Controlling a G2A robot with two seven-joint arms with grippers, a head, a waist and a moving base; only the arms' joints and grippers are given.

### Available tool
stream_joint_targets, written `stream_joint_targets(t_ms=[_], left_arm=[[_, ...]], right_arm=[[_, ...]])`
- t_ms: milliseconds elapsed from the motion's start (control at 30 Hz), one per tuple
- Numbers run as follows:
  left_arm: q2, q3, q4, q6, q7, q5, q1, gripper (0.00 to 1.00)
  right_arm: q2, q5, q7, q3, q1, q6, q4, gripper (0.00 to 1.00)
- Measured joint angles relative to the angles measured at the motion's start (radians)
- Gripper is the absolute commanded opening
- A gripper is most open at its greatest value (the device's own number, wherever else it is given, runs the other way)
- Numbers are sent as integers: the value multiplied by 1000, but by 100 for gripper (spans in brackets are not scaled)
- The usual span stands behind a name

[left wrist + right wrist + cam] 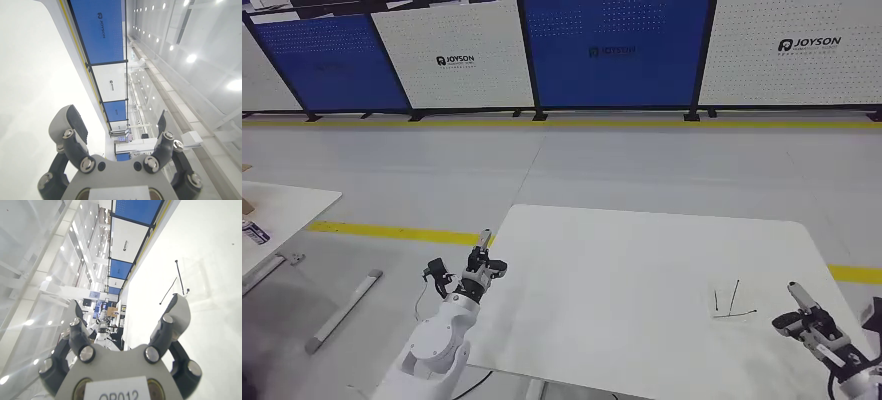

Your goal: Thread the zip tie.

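**Both grippers spread wide and empty, zip ties loose on the table**

The left gripper [118, 113] has its fingers [76, 123] spread wide with nothing between them. It sits at the left edge of the white table [622, 290]. The right gripper [126, 308] is just as wide apart and also empty, and it hangs by the table's near right corner.

A few thin black zip ties [734, 297] lie flat and loosely crossed on the tabletop. They are near the right gripper but not touching it, and well apart from the left one. In the right wrist view, one fingertip covers the end of one tie.

Beyond the table, a yellow floor line [392, 232] runs in front of blue and white perforated panels [612, 50]. A second table [282, 210] stands off to the left, and a pale bar [342, 310] lies on the floor between the two tables.
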Motion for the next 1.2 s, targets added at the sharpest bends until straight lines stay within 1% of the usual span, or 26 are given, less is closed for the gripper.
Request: stream_joint_targets(t_ms=[100,167,200,267,333,400,500,633,700,733,1200], left_arm=[[0,0,0,0,0,0,0,100],[0,0,0,0,0,0,0,100],[0,0,0,0,0,0,0,100],[0,0,0,0,0,0,0,100],[0,0,0,0,0,0,0,100],[0,0,0,0,0,0,0,100],[0,0,0,0,0,0,0,100],[0,0,0,0,0,0,0,100],[0,0,0,0,0,0,0,100],[0,0,0,0,0,0,0,100],[0,0,0,0,0,0,0,100]], right_arm=[[0,0,0,0,0,0,0,100],[7,9,23,0,21,21,8,100],[12,6,58,9,46,40,19,100],[24,-43,182,16,106,75,45,100],[34,-78,291,8,160,84,69,100],[41,-96,370,-4,207,87,96,100],[54,-144,494,-40,293,97,158,100],[68,-229,665,-126,423,97,278,100],[69,-242,708,-151,471,92,337,100],[69,-229,707,-154,482,90,356,100],[68,-220,700,-152,479,91,347,100]])
